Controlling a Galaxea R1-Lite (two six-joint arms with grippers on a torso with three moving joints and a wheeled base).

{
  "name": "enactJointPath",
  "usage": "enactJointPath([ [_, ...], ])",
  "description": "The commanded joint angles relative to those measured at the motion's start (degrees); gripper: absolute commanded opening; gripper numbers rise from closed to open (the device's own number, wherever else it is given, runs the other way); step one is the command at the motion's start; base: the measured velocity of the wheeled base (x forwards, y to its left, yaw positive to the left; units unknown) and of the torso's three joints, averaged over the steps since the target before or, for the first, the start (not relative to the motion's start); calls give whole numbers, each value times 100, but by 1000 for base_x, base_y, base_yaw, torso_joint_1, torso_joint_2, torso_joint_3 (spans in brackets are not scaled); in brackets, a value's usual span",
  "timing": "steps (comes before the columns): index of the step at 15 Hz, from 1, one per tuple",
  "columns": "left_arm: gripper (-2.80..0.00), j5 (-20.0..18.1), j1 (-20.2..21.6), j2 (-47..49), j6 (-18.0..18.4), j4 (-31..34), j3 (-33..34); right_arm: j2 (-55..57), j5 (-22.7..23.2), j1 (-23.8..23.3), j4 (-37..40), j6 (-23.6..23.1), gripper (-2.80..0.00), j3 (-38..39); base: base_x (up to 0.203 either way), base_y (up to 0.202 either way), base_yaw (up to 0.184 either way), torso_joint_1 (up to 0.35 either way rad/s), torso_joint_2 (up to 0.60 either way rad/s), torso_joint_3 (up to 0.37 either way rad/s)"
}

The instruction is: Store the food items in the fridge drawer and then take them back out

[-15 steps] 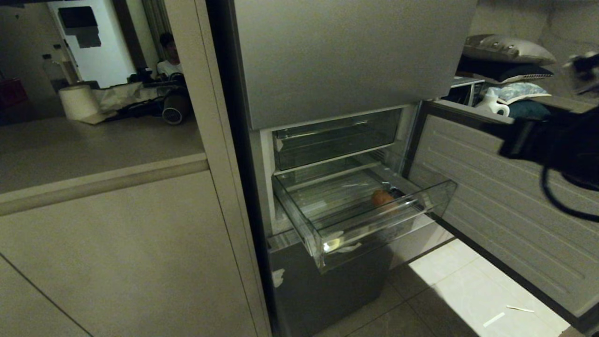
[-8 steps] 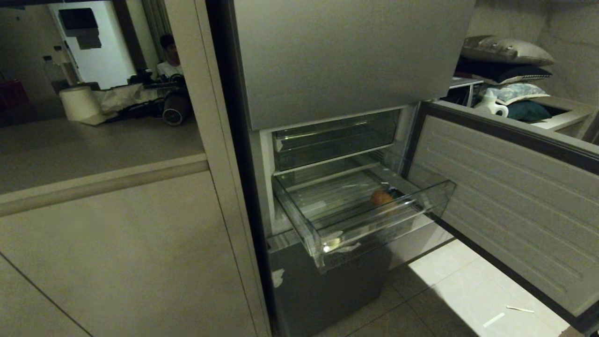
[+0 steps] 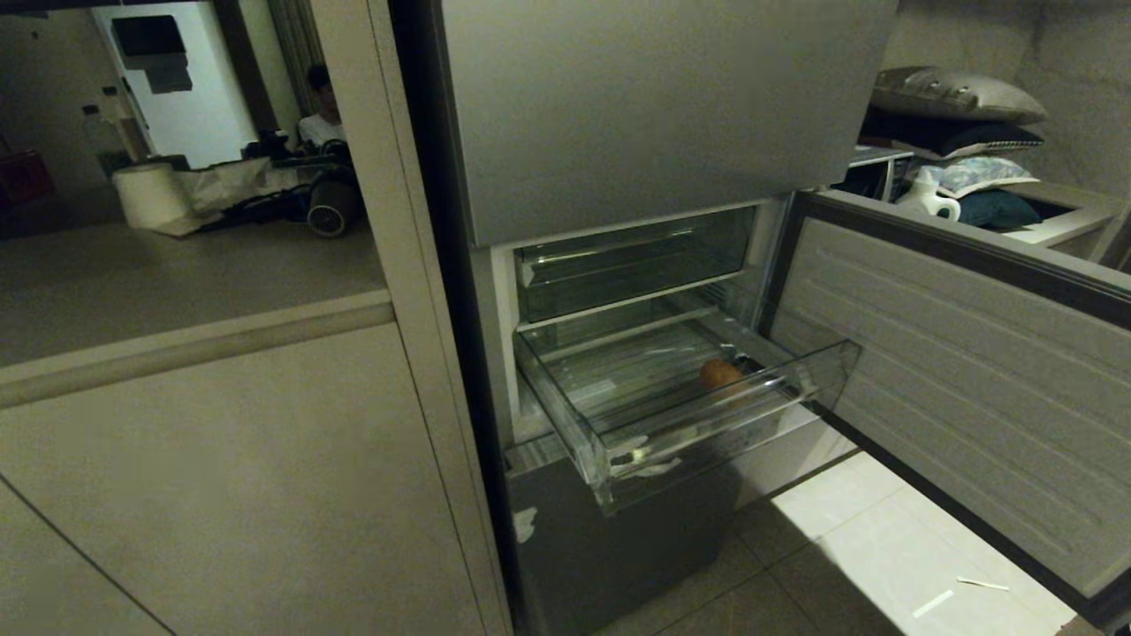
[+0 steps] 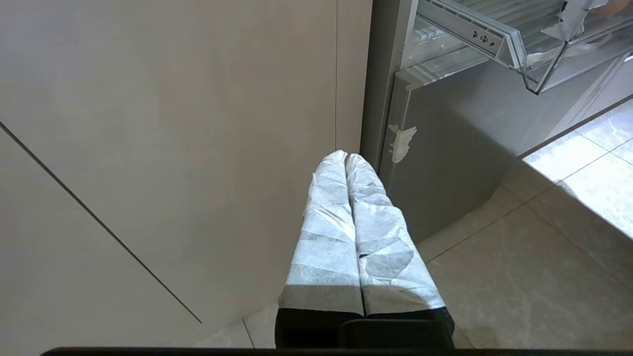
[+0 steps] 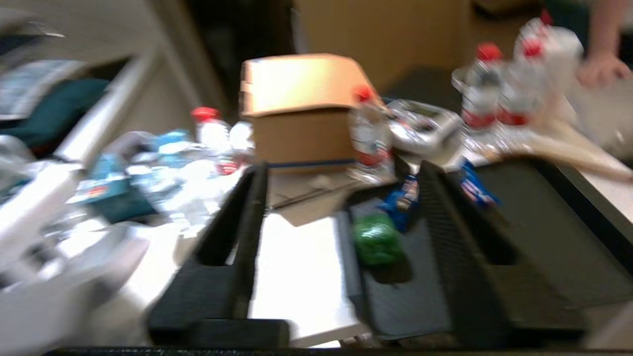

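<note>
Orange-brown fruit (image 3: 722,374) lies in the pulled-out fridge drawer (image 3: 707,424)
Right gripper (image 5: 341,198) fingers spread, empty, above a cluttered worktop (image 5: 296,267); left gripper (image 4: 346,160) fingers pressed together, low beside the fridge

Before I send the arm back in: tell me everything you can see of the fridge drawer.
The fridge drawer is clear plastic, wide and shallow, with a ribbed bottom. It stands pulled out beneath a closed clear bin, level, beside the open door. Whitish tape scraps cling to its front corner. One orange-brown ball lies inside toward the right; no hand touches it.

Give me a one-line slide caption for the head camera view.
Pulled-out fridge drawer holding one orange-brown fruit, lower fridge door swung open, no arm in view.
</note>
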Motion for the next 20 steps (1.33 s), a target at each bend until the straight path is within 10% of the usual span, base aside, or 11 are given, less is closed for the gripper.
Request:
enactJointPath([
  [1, -280, 1, 0, 7, 0, 7, 0, 1397, 53, -247, -562, 6, 0, 44, 0, 0, 0, 0, 0, 0],
  [10, -280, 1, 0, 7, 0, 7, 0, 3895, 1302, 154, -2148, -620, 0, 246, 0, 0, 0, 0, 0, 0],
  [20, -280, 1, 0, 7, 0, 7, 0, 5512, 10, 712, -2164, -1785, 0, -778, 0, 0, 0, 0, 0, 0],
])
